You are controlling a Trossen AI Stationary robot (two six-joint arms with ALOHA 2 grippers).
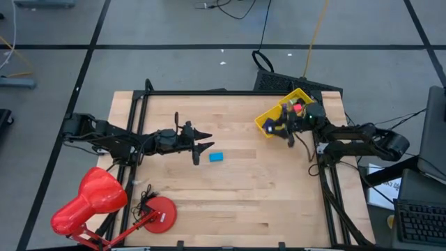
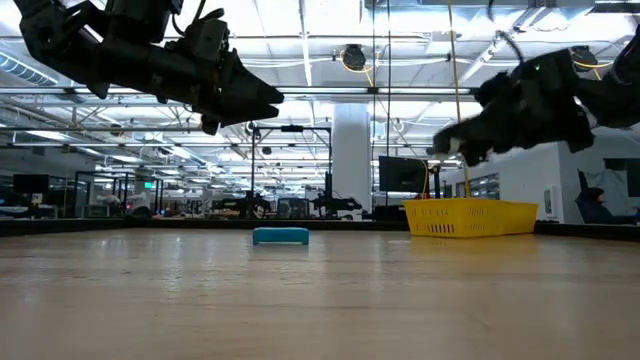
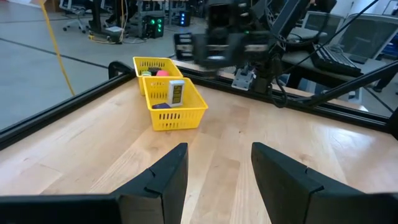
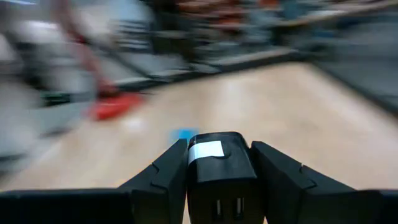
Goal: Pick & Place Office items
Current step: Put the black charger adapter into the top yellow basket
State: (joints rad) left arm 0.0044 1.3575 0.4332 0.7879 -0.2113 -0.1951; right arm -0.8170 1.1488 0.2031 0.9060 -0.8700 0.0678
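A small black block with a white label (image 4: 214, 163) is pinched between the right gripper (image 1: 287, 131) fingers, at the yellow plastic tray's (image 1: 265, 120) six o'clock edge. Several small coloured pieces (image 3: 163, 90) are already deposited inside. One flat blue piece (image 1: 216, 157) is left on the wooden table (image 1: 237, 202), at five o'clock of the spread, empty left gripper (image 1: 204, 140).

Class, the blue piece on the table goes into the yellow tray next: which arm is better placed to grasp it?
Probably the left: its open claw hangs close to the blue piece. The right claw already grips a black piece near the yellow tray.
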